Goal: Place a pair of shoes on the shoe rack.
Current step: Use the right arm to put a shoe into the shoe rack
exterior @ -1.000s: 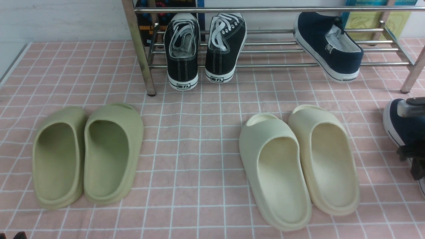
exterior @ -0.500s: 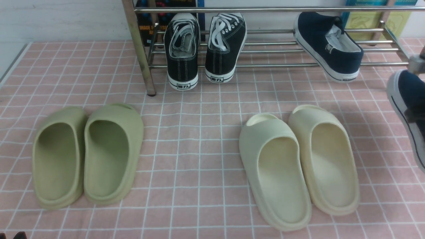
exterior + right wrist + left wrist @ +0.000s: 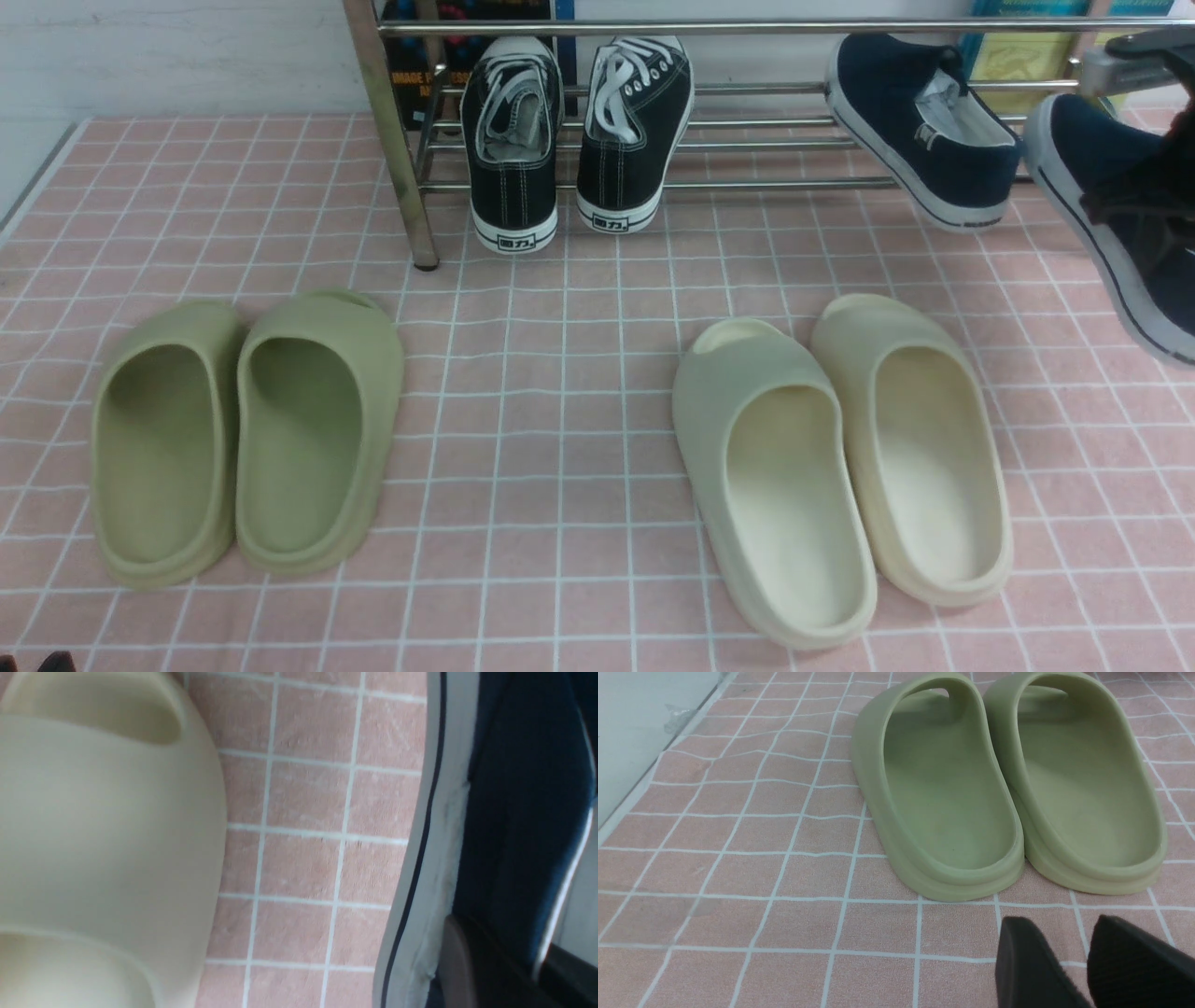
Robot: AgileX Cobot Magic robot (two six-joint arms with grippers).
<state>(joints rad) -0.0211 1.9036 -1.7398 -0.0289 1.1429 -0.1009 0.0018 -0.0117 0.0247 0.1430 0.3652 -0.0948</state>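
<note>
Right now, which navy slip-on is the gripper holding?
The far-right navy slip-on, gripped off the floor by the right gripper; the other navy slip-on rests on the shoe rack.

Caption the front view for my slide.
Right gripper holds the second navy slip-on aloft by the shoe rack, where its mate and black sneakers rest; green slides and cream slides lie in front.

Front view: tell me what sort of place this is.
Probably a mock entryway shoe corner: a metal shoe rack with black sneakers on it, green slides and cream slides on a pink grid-pattern mat, and the right tool holding a navy shoe.
</note>
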